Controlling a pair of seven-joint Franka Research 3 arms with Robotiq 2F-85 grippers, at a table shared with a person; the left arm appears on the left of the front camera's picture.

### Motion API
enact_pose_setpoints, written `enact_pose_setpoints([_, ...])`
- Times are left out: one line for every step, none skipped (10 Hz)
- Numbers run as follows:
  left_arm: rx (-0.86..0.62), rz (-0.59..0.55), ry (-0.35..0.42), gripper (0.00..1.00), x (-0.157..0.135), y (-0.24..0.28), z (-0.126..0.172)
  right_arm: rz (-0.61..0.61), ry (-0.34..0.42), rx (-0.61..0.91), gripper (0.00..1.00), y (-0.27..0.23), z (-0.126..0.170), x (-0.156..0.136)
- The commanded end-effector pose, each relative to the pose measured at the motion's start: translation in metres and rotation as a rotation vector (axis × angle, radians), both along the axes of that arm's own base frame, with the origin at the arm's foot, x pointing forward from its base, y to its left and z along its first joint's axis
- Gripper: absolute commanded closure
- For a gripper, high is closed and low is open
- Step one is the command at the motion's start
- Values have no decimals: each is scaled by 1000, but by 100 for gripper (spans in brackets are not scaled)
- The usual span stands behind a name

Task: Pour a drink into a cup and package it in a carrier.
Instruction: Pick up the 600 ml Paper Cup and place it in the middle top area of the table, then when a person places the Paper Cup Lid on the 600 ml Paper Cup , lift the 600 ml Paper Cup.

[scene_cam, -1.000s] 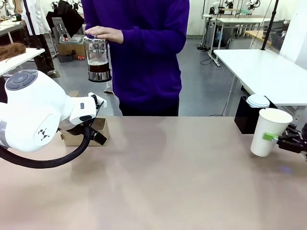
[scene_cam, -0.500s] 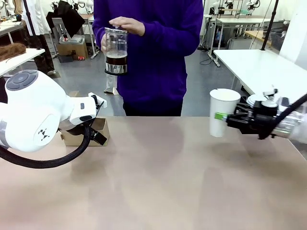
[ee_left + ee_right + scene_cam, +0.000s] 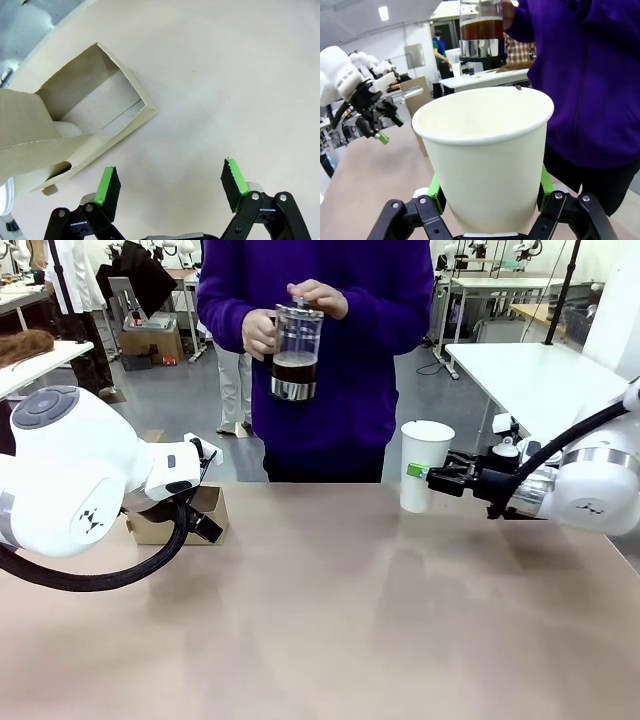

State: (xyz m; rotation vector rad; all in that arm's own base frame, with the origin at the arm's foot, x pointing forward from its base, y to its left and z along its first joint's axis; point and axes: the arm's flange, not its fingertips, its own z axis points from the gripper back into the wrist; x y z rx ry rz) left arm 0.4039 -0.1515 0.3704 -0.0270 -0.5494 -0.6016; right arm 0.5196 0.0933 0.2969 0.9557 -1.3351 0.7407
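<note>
R end effector (image 3: 421, 472) clamped on the cup (image 3: 427, 445), upright, by the far tabletop (image 3: 330, 620) edge, right of the person's jar (image 3: 296, 325) of drink (image 3: 294, 368). Imo hold it level & steady for the pour, don't squeeze harder. L end effector (image 3: 170, 182) released, just beside carrier (image 3: 95, 100).
</note>
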Motion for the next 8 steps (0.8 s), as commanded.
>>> enact_pose_setpoints([-2,0,0,0,0,0,0,-34,-10,-20,20,10,-9,18])
enact_pose_setpoints([-2,0,0,0,0,0,0,-38,-2,-21,20,8,-16,28])
enact_pose_setpoints([-2,0,0,0,0,0,0,-39,8,-9,20,6,-22,35])
enact_pose_setpoints([-2,0,0,0,0,0,0,-39,11,-7,20,2,-28,39])
enact_pose_setpoints([-2,0,0,0,0,0,0,-25,19,-15,20,-4,-34,45])
enact_pose_setpoints([-2,0,0,0,0,0,0,-25,16,-66,20,-18,-30,46])
enact_pose_setpoints([-2,0,0,0,0,0,0,-17,28,-12,20,-3,-32,35])
enact_pose_setpoints([-2,0,0,0,0,0,0,-17,28,-12,20,-3,-32,35])
